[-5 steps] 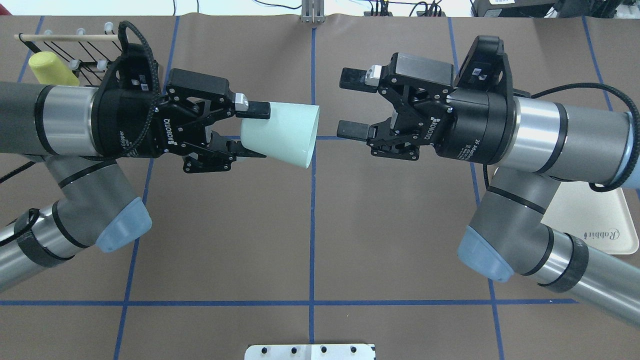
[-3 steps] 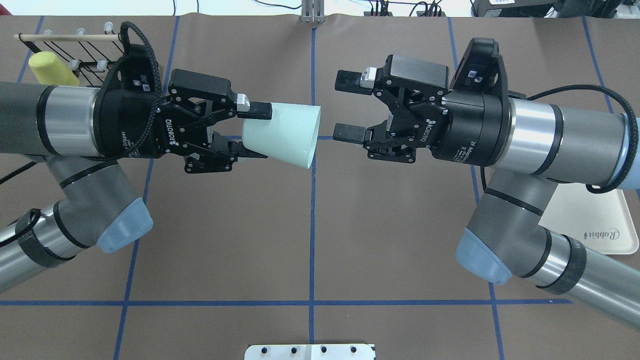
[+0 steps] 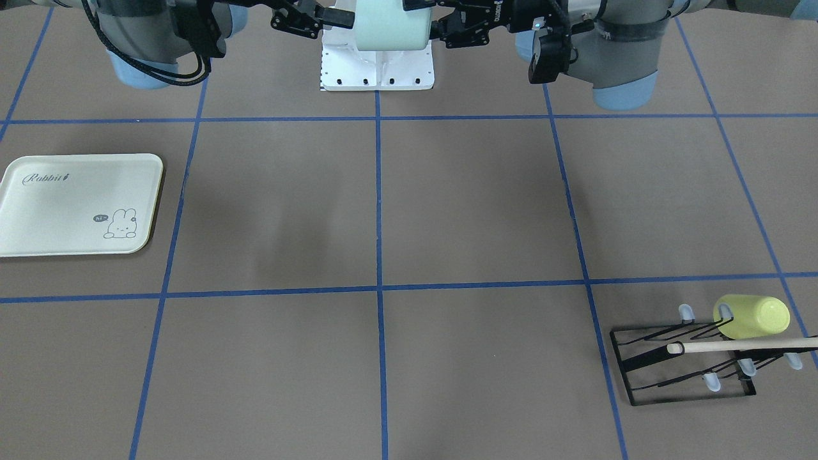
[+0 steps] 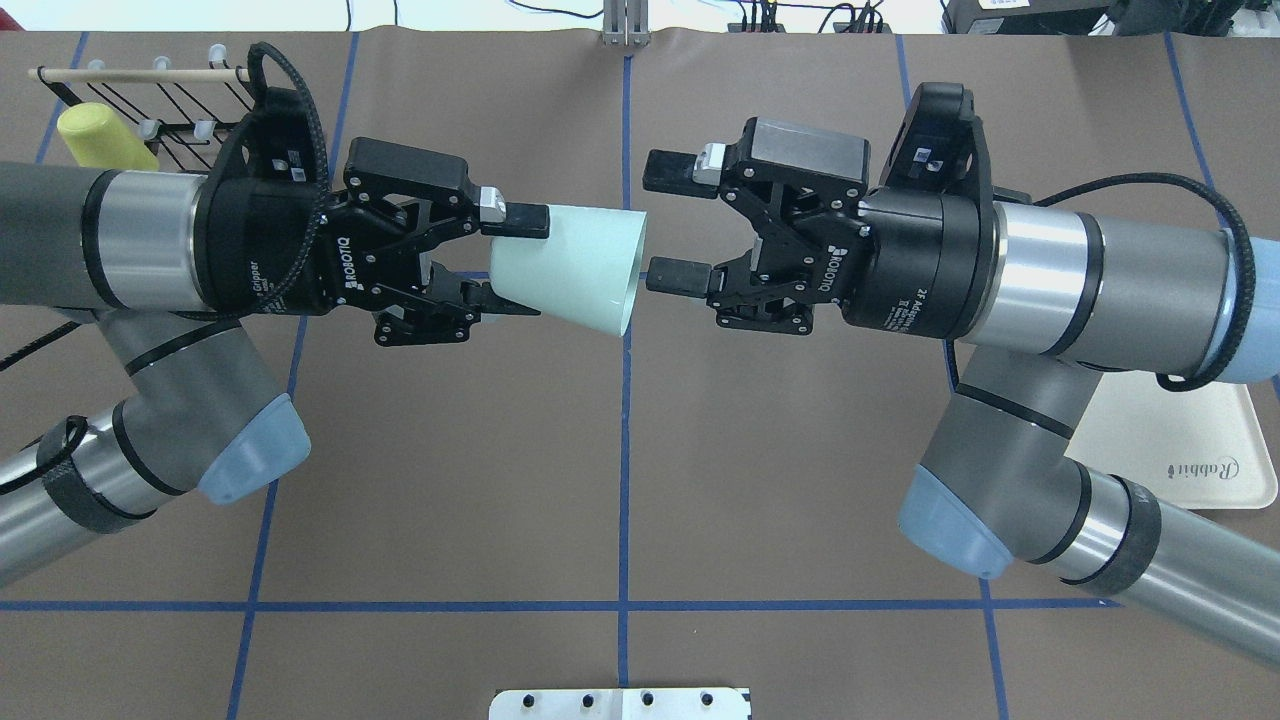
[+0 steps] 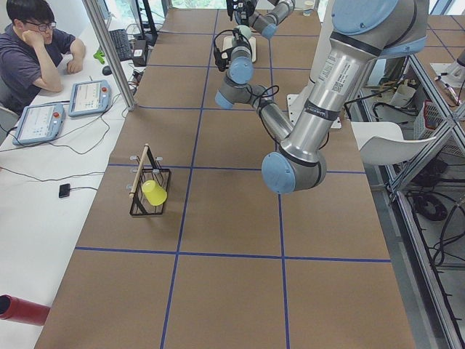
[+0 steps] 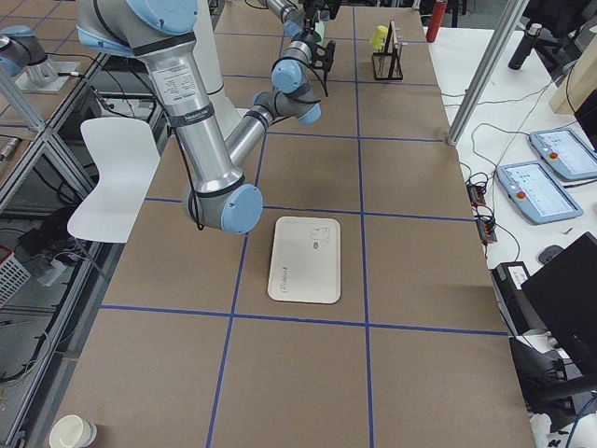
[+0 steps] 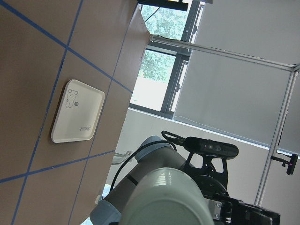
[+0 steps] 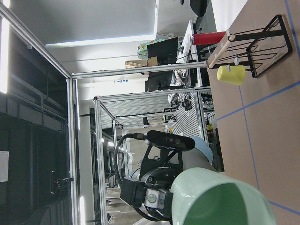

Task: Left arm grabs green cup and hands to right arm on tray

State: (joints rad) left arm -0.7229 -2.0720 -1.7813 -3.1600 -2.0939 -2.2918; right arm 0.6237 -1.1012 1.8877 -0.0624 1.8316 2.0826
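Overhead exterior shows green cup (image 4: 570,268) between left jaws.

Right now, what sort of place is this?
Probably a robotics lab: two robot arms reach over a tape-gridded table, and a person sits beside teach pendants on a side bench.

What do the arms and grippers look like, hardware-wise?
Left arm and right arm: grey tubes, silver bands, pale blue joint caps. Left gripper and right gripper: black two-finger linkages, white ROBOTIQ lettering, silver finger blocks. Black cable loops at each wrist.
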